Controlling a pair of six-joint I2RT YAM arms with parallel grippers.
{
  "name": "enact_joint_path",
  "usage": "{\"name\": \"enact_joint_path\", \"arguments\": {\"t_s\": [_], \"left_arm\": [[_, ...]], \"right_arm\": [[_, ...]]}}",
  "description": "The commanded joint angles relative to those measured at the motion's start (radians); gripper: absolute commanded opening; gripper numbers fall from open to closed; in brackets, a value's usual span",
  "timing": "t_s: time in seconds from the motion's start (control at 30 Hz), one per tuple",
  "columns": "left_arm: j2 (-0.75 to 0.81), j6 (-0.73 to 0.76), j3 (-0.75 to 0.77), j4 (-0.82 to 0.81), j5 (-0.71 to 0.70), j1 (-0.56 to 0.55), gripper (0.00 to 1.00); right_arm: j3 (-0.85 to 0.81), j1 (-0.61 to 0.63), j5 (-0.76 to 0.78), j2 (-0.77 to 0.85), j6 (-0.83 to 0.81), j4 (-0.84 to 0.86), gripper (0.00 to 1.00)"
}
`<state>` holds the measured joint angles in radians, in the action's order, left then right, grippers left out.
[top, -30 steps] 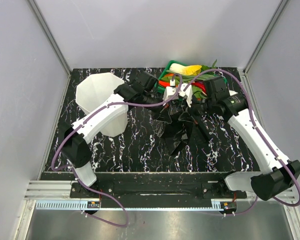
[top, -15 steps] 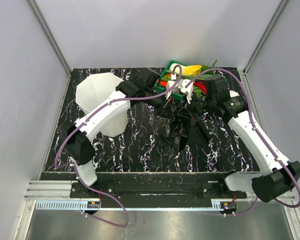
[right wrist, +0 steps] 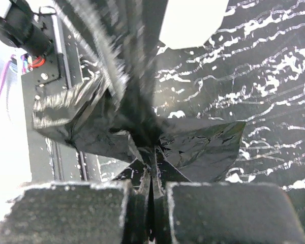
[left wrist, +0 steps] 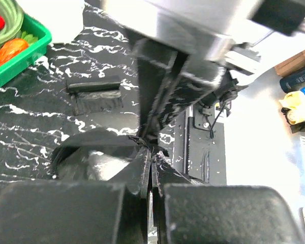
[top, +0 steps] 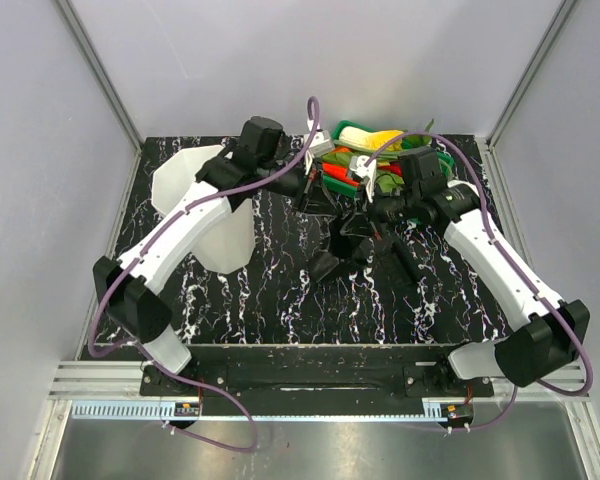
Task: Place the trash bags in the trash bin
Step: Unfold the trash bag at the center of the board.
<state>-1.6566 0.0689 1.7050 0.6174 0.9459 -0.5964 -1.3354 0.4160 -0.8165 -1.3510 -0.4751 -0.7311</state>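
Both arms on same trash bag (top: pixel 345 240). Left end effector (left wrist: pixel 150 152) clamped on its black film, right end effector (right wrist: pixel 151 175) pinched shut on it too. Bag bunched up between them over mid tabletop (top: pixel 270 300), outside trash bin (top: pixel 180 185), off to bin's right, near green veggie tray (left wrist: pixel 18 58). Another folded bag (left wrist: pixel 94 91) lying flat on tabletop.

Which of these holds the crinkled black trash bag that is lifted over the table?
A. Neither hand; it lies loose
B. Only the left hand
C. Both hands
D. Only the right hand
C: each wrist view shows black film pinched in a shut grip, so the left hand and the right hand both hold the trash bag.
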Motion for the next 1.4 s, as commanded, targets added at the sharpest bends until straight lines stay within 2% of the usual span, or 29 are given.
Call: {"name": "enact_joint_path", "arguments": {"t_s": [0.0,0.13,0.43,0.73,0.9,1.2,1.37], "left_arm": [[0.096,-0.05,0.027,-0.16,0.096,-0.002,0.0],[0.107,-0.066,0.006,-0.182,0.105,-0.006,0.0],[0.07,-0.005,-0.067,-0.191,-0.001,-0.103,0.0],[0.063,0.057,-0.097,-0.172,-0.167,-0.094,0.0],[0.084,0.026,-0.127,-0.223,-0.177,-0.019,0.0],[0.072,0.06,-0.128,-0.212,-0.222,-0.019,0.0],[0.055,0.034,-0.101,-0.206,-0.145,-0.052,0.0]], "right_arm": [[-0.073,-0.008,-0.064,-0.031,0.041,-0.066,0.0],[-0.152,-0.008,-0.061,-0.053,0.033,-0.103,0.0],[-0.245,-0.008,-0.064,-0.074,0.061,-0.122,0.0],[-0.199,-0.008,-0.079,-0.028,0.049,-0.133,0.0],[-0.17,-0.008,-0.064,0.015,0.007,-0.157,0.0],[-0.214,-0.008,-0.101,0.018,-0.065,-0.241,0.0],[-0.191,-0.008,-0.113,-0.002,-0.043,-0.205,0.0]]}}
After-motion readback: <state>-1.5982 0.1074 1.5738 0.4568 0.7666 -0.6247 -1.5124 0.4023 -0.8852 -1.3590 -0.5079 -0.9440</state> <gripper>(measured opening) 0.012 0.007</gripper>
